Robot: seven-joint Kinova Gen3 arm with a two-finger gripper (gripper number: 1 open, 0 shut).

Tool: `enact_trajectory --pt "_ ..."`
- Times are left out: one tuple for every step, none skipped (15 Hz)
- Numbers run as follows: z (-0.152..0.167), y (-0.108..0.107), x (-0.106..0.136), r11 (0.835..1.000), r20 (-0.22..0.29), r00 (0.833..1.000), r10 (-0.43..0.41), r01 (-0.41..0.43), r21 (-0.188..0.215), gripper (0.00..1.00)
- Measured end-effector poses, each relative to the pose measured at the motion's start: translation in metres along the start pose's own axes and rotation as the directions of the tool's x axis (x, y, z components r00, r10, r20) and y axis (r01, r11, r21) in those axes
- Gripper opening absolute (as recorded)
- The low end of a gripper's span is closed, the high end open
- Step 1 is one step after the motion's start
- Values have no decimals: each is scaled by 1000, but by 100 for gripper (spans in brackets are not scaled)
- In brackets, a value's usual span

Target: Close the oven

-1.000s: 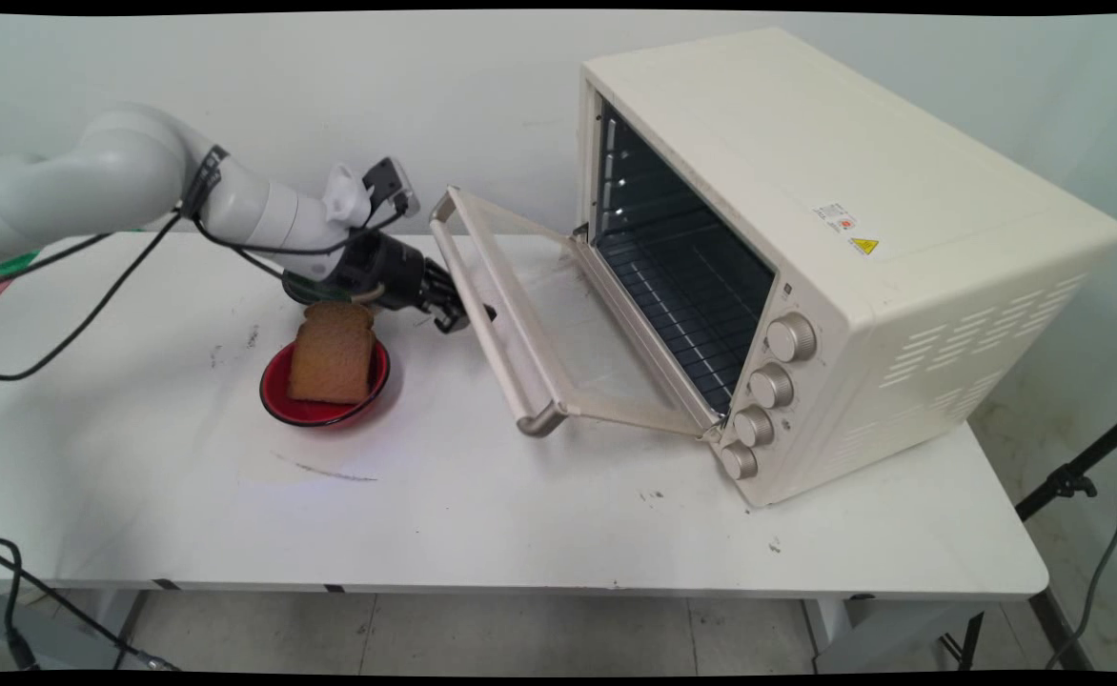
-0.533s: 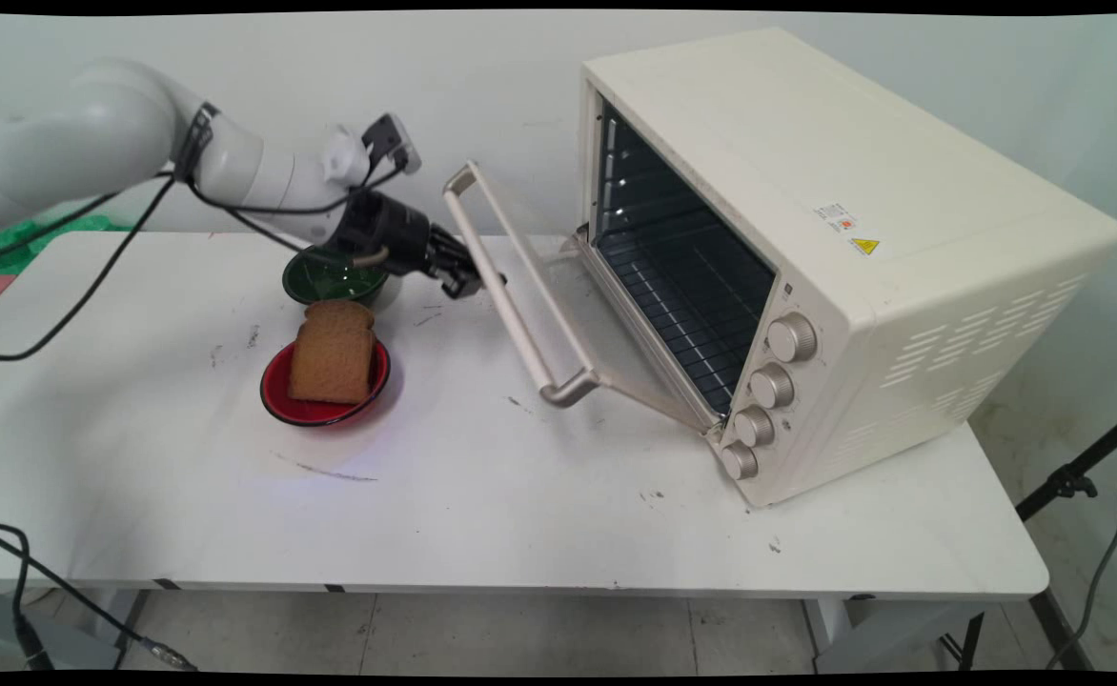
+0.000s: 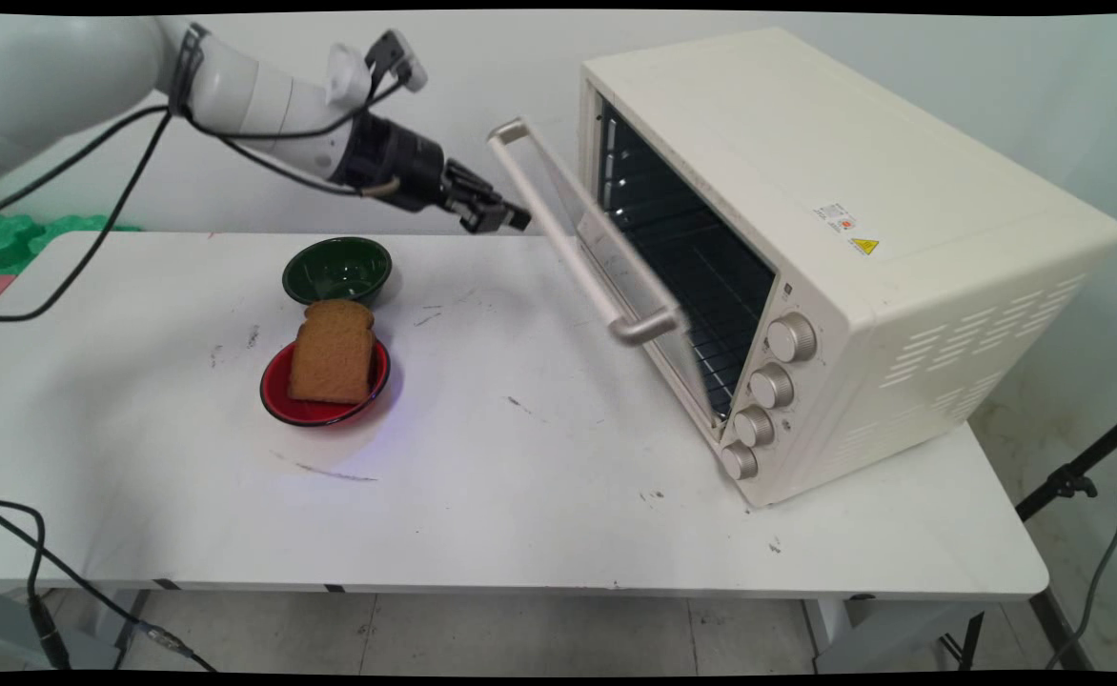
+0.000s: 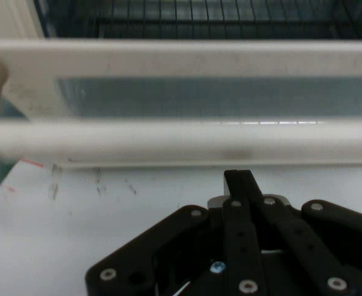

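Black two-finger gripper (image 3: 499, 217), upper centre of the frame, is clenched on nothing, its tip just beside the pale bar handle (image 3: 568, 238) of the cream toaster oven's (image 3: 844, 238) glass door (image 3: 616, 257), which stands partly raised, not yet shut; brown bread slice (image 3: 332, 353) lies lower left

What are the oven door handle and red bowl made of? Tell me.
Oven door handle: looks like metal, matte silvery with soft sheen; possibly painted plastic. Red bowl: glossy rim, so glazed ceramic or plastic; cannot tell which.
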Motion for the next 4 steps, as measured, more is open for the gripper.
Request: enact_trajectory --pt "-3 -1 5 1000 -10 1000 4 -4 -4 0" --pt "-7 -1 10 1000 -21 1000 9 -9 -9 0" --pt "-11 -2 14 1000 -32 999 15 -15 -15 0" --pt "-15 -2 16 1000 -40 999 20 -21 -22 0"
